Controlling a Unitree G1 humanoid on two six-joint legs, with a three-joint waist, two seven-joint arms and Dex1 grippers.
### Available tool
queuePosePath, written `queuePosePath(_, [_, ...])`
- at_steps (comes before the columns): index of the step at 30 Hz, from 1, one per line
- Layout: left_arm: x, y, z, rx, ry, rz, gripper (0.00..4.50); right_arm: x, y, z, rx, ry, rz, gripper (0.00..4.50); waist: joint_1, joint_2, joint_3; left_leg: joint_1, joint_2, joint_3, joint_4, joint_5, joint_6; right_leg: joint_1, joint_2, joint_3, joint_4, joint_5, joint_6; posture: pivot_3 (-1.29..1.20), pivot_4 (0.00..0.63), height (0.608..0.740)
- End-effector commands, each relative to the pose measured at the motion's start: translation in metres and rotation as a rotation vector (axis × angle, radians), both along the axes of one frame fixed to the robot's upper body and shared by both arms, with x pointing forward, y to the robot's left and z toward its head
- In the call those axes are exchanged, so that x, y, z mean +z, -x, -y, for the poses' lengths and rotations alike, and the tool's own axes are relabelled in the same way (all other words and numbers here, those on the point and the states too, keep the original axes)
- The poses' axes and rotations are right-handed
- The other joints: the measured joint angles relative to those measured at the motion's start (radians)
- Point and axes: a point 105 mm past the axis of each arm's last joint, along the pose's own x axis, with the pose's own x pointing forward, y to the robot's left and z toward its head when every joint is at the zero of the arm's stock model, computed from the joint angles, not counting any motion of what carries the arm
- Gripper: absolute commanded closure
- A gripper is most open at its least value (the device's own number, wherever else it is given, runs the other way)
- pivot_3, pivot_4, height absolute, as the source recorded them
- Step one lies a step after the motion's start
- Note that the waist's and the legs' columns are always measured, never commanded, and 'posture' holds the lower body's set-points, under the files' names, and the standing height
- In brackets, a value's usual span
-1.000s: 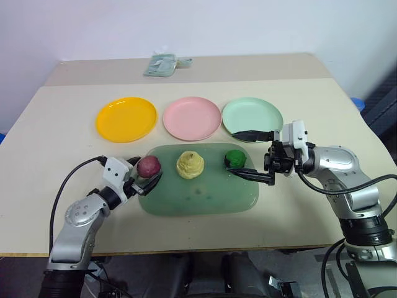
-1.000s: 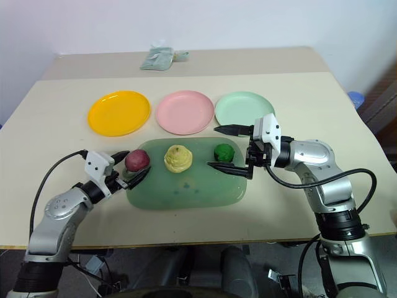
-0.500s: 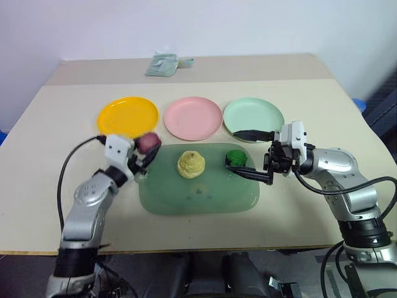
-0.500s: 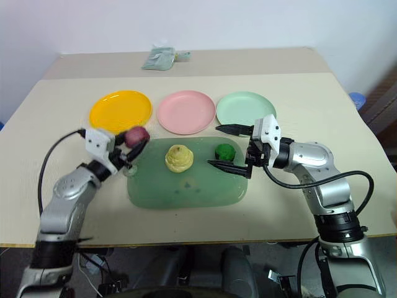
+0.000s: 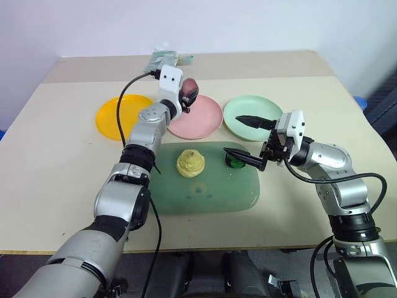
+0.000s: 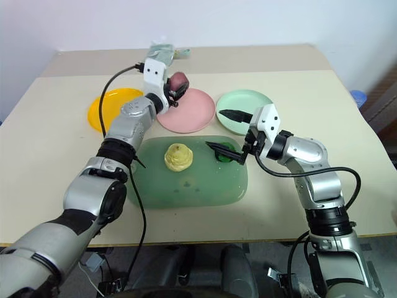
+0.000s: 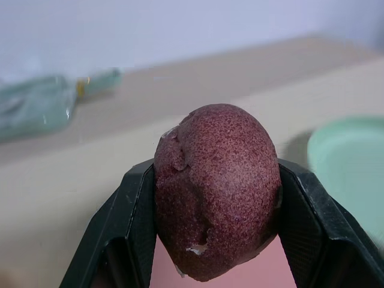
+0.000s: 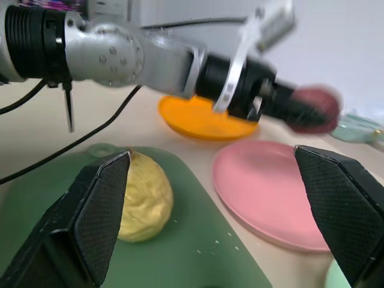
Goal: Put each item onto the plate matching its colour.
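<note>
Left eye view: left claw [image 5: 189,94] outstretched, gripping maroon ball [image 5: 188,87].

Maroon ball [image 7: 217,191] clamped in the left gripper [image 7: 217,240] above the pink plate [image 7: 240,277], mint plate [image 7: 351,162] beside.

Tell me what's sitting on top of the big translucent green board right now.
On the translucent green board sit a pale yellow lumpy pear-shaped toy and a dark green ball. One black finger of the open right gripper crosses in front of the ball, hiding part of it.

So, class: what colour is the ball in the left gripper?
Dark maroon ball, speckled; clearest in the left wrist view.
</note>
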Motion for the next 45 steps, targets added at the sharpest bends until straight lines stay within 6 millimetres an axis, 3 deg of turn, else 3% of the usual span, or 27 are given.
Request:
queuePosePath(1, [0.024, -0.003, 0.006, -0.007, -0.009, 0.084, 2.21, 0.014, 0.006, -0.002, -0.006, -0.026, 0.071, 0.00, -0.001, 0.000, 0.000, -0.001, 0.000, 0.000, 0.002, 0.000, 0.000, -0.001, 0.000, 0.000, 0.001, 0.000, 0.000, 0.00, 0.150, 0.740])
queuePosePath(9, [0.003, -0.003, 0.007, -0.015, -0.012, 0.017, 2.21, 0.014, 0.009, 0.000, -0.030, -0.026, 0.077, 0.00, -0.001, 0.000, 0.000, -0.006, 0.000, 0.000, 0.006, 0.000, 0.000, -0.005, 0.000, 0.000, 0.005, 0.000, 0.000, 0.00, 0.150, 0.740])
queuePosePath(14, [0.000, 0.000, 0.012, -0.056, 0.034, 0.004, 0.02, 0.016, 0.008, 0.001, -0.037, -0.027, 0.080, 0.00, -0.002, 0.000, 0.000, -0.007, -0.001, 0.000, 0.007, 0.000, 0.000, -0.006, 0.000, 0.000, 0.006, 0.000, 0.000, 0.00, 0.150, 0.740])
queuePosePath(17, [0.011, 0.006, 0.013, -0.102, 0.077, 0.059, 0.02, 0.016, 0.009, 0.002, -0.038, -0.025, 0.080, 0.00, -0.003, 0.000, 0.000, -0.007, -0.001, 0.000, 0.007, 0.000, 0.000, -0.007, 0.000, 0.000, 0.008, 0.000, 0.000, 0.00, 0.150, 0.740])
queuePosePath(20, [0.023, 0.024, 0.009, -0.210, 0.157, 0.105, 0.02, 0.016, 0.011, 0.004, -0.039, -0.020, 0.072, 0.00, -0.008, 0.000, 0.000, -0.007, -0.001, 0.000, 0.007, 0.000, 0.000, -0.008, 0.000, 0.000, 0.010, 0.000, 0.000, 0.00, 0.150, 0.740])
queuePosePath(24, [0.030, 0.078, -0.016, -0.365, 0.150, 0.168, 0.02, 0.011, 0.020, 0.013, -0.068, -0.001, 0.055, 0.00, -0.029, 0.000, 0.000, -0.007, 0.000, 0.000, 0.006, 0.000, 0.000, -0.009, 0.000, 0.001, 0.011, 0.000, 0.000, 0.00, 0.150, 0.740])
queuePosePath(28, [0.029, 0.115, -0.038, -0.434, 0.107, 0.160, 0.02, 0.003, 0.031, 0.025, -0.110, 0.030, 0.024, 0.00, -0.022, 0.001, 0.000, -0.007, 0.000, 0.000, 0.007, 0.001, -0.001, -0.009, 0.000, 0.002, 0.011, 0.000, 0.000, 0.00, 0.150, 0.740])
queuePosePath(33, [0.026, 0.160, -0.069, -0.526, 0.056, 0.104, 0.02, -0.013, 0.059, 0.052, -0.220, 0.054, -0.052, 0.00, 0.002, 0.001, -0.001, -0.005, 0.000, 0.000, 0.008, 0.000, -0.001, -0.007, 0.000, 0.002, 0.011, 0.000, 0.000, 0.00, 0.150, 0.740])
queuePosePath(39, [0.008, 0.178, -0.074, -0.597, -0.023, 0.006, 0.02, -0.027, 0.087, 0.074, -0.299, 0.085, -0.124, 0.00, 0.025, 0.002, -0.001, 0.002, 0.000, 0.000, 0.007, -0.001, 0.001, 0.001, 0.000, 0.002, 0.009, 0.000, 0.000, 0.00, 0.150, 0.740])
queuePosePath(45, [-0.019, 0.172, -0.065, -0.633, -0.142, -0.037, 0.02, -0.029, 0.095, 0.078, -0.341, 0.092, -0.141, 0.00, 0.027, 0.002, -0.001, 0.005, 0.000, 0.000, 0.006, -0.004, 0.006, 0.007, 0.000, 0.002, 0.005, 0.000, 0.000, 0.00, 0.150, 0.740])
